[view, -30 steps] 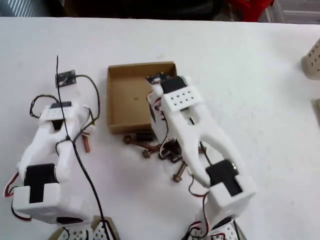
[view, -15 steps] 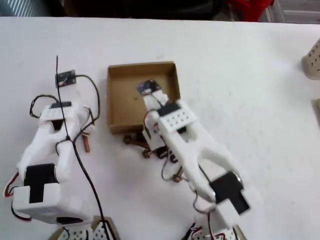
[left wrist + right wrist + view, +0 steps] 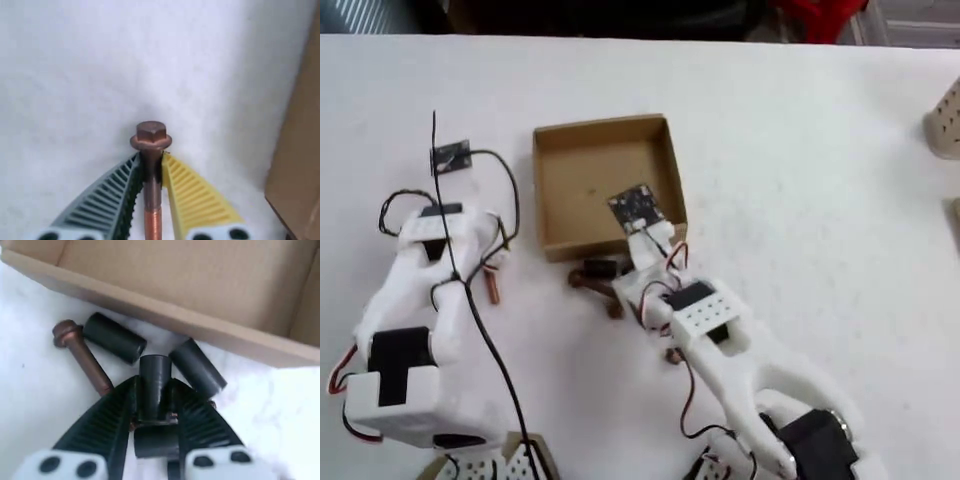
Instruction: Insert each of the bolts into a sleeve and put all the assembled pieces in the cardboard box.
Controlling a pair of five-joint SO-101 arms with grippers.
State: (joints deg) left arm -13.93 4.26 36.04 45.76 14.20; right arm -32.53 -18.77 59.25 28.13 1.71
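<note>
My left gripper [image 3: 151,159] is shut on a copper bolt [image 3: 151,137], its hex head sticking out past the fingertips, low over the white table. In the high view that bolt [image 3: 492,288] lies left of the cardboard box [image 3: 548,180]. My right gripper [image 3: 154,385] is shut on a black sleeve [image 3: 154,369] just in front of the box's near wall [image 3: 165,320]. A bit of copper shows at the sleeve's rear end. Two more sleeves [image 3: 114,337] [image 3: 199,367] and a loose bolt [image 3: 82,355] lie beside it. The box interior [image 3: 600,170] looks bare.
More bolts and sleeves [image 3: 610,300] lie in a small pile in front of the box, partly under the right arm [image 3: 705,320]. A black cable [image 3: 480,320] runs across the left arm. A pale object [image 3: 945,125] stands at the far right edge.
The right arm has drawn back from over the box toward the front edge, its gripper now at the pile before the box. The left arm has stayed put with its bolt.
</note>
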